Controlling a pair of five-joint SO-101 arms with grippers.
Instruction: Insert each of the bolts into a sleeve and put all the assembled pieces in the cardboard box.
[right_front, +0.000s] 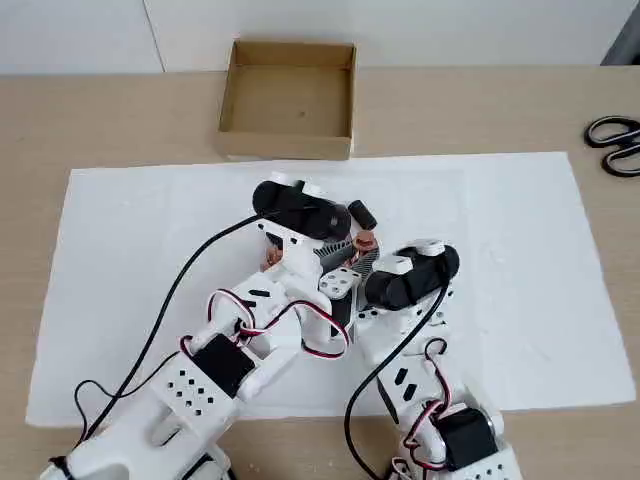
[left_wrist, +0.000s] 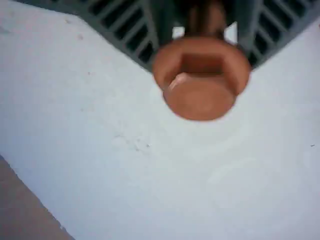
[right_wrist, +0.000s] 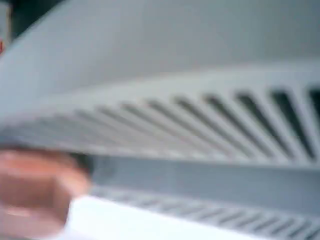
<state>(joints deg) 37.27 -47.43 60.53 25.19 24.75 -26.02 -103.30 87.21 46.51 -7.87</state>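
Bolts: 1 plain to see, copper-coloured bolt (left_wrist: 200, 85), gripped in the left jaws w/ its shank running up btwn the two grey ribbed halves and its flanged head facing the wrist camera, hanging over the white sheet (right_front: 520, 260). In the high view that bolt sits near mid-sheet, where the left arm (right_front: 240, 350) and right arm (right_front: 420, 290) meet nose to nose. A 2nd copper piece (right_front: 270, 258) shows by the left arm's side, half hidden, so can't say if it's a bolt. Sleeves: 1, a short black sleeve (right_front: 360, 213) on the sheet, just beside the left arm's black motor and near the held bolt, the two apart. Right jaws: pressed in close to the same spot, can't tell if wide or closed; the right wrist view gives a ribbed grey surface and a copper blur (right_wrist: 30, 195) at one edge, too smeared to name. Boxes: 1 cardboard box (right_front: 285, 145), open-topped, on the counter (right_front: 100, 110) at the sheet's far edge, well apart from both arms; its inside shows bare brown floor. Scissors (right_front: 612, 145): 1 pair, black-handled, on the counter off the sheet's far right corner. Sheets: 1, spread flat under both arms.
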